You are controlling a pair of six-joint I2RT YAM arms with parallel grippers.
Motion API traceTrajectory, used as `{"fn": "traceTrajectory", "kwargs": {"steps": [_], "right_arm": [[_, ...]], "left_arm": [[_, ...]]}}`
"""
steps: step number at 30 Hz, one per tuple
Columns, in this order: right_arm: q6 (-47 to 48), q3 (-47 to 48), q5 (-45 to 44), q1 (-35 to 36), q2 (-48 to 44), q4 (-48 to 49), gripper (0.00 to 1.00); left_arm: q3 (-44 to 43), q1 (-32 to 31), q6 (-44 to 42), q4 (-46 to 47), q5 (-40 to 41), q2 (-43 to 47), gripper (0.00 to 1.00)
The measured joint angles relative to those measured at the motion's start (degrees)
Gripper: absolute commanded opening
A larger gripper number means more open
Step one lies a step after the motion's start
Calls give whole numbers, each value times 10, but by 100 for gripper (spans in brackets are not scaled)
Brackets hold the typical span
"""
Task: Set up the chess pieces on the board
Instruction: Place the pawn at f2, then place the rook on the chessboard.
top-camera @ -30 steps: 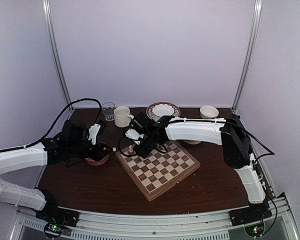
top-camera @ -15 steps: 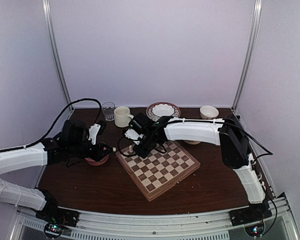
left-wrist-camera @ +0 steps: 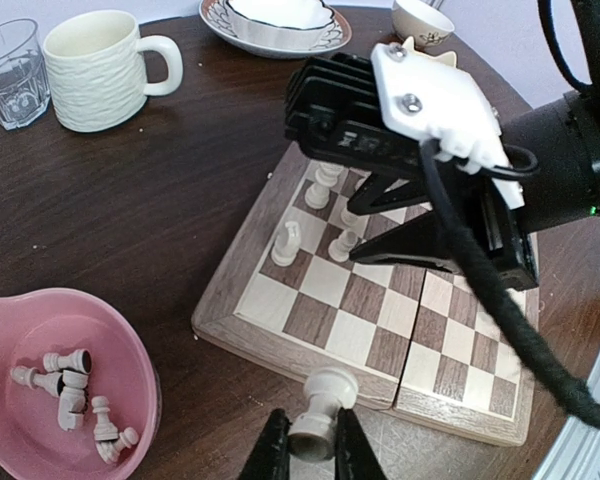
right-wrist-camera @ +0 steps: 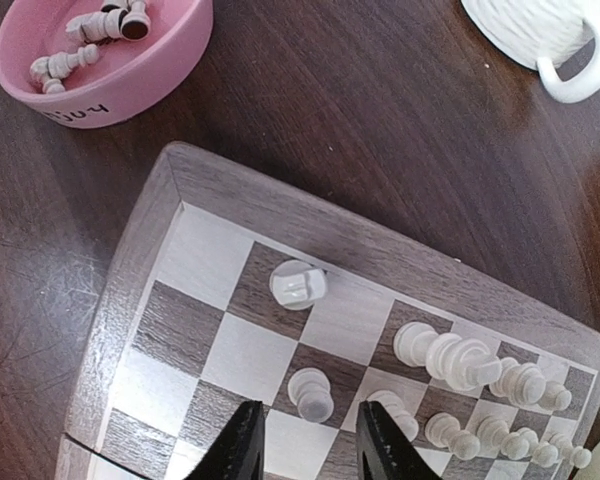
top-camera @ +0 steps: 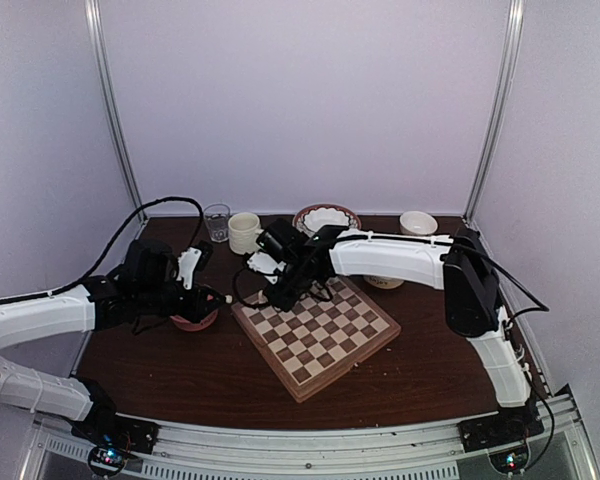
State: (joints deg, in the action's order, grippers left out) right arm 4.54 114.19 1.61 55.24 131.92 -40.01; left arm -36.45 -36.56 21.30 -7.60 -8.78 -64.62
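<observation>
Dark table (left-wrist-camera: 180,210): pink bowl (left-wrist-camera: 132,338) holds loose chess pieces (left-wrist-camera: 75,388).

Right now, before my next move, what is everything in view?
table: one, dark brown.
board: one, tan and brown checks, centre.
pieces on board: several, cream, far edge.
pink bowl: one, left of board.
pieces in bowl: several, cream.
glass: one, clear, back left.
mug: one, cream, beside glass.
plate: one, patterned, back centre.
white bowl: one, on plate.
small bowl: one, cream, back right.
left gripper: shut on held piece, cream, beside board.
right gripper: open, over board.
</observation>
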Motion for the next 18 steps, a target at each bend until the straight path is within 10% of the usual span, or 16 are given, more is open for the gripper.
{"fn": "traceTrajectory", "kwargs": {"steps": [18], "right_arm": [[-49,-397,-9,0,-351,177,36]], "left_arm": [[-94,-92,-15,-52,14,-91,0]]}}
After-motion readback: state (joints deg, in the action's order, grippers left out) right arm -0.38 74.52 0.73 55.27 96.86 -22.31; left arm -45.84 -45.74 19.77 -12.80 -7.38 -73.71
